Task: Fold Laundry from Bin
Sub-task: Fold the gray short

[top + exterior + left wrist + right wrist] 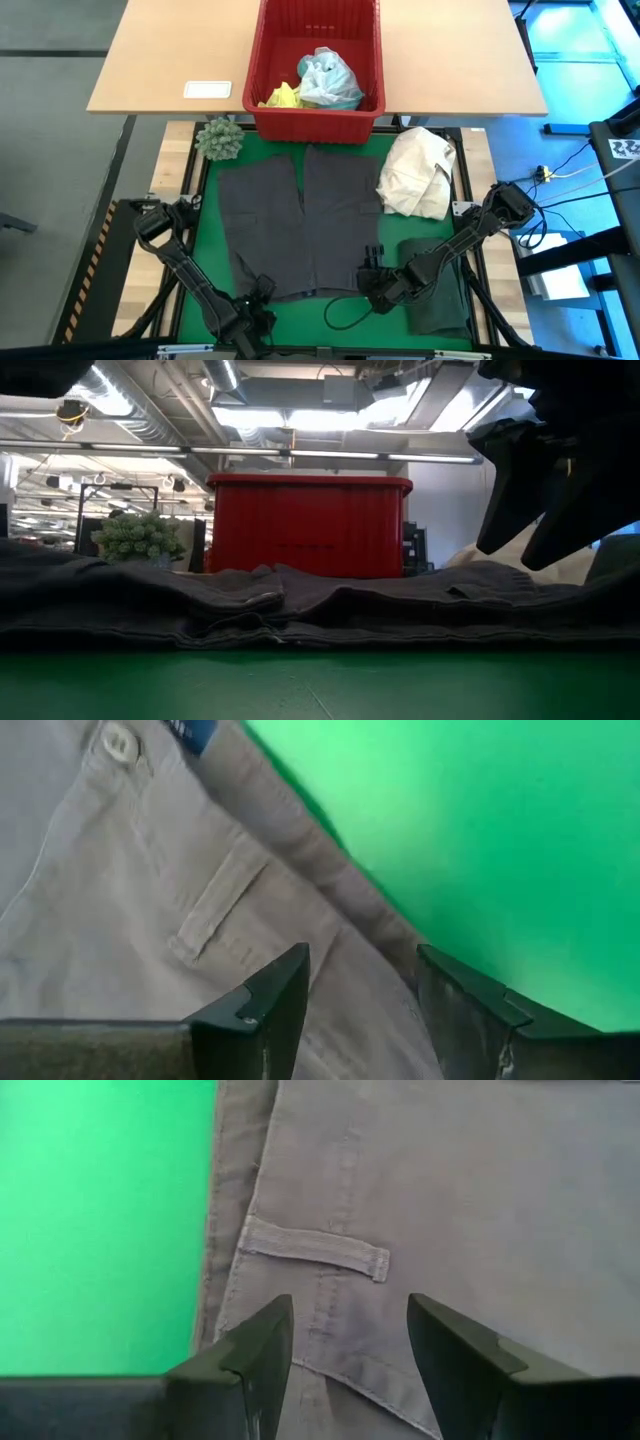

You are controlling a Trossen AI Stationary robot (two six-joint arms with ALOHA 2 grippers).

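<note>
A grey garment (300, 220) with a waistband, belt loops and a button lies spread flat on the green mat (215, 290), its waistband toward the near edge. My left gripper (360, 960) stands open just over the waistband's near-left edge (330, 880), one finger over cloth and one over mat. My right gripper (350, 1305) stands open over the waistband beside a belt loop (315, 1248) at the near right. The red bin (318, 60) stands at the far side and holds yellow (282, 97) and turquoise (330, 80) laundry.
A cream-white cloth bundle (418, 172) lies right of the grey garment. A folded dark green garment (435, 290) lies at the near right, under the right arm. A green succulent plant (220, 138) sits at the mat's far left corner. A white card (208, 89) lies on the wooden table.
</note>
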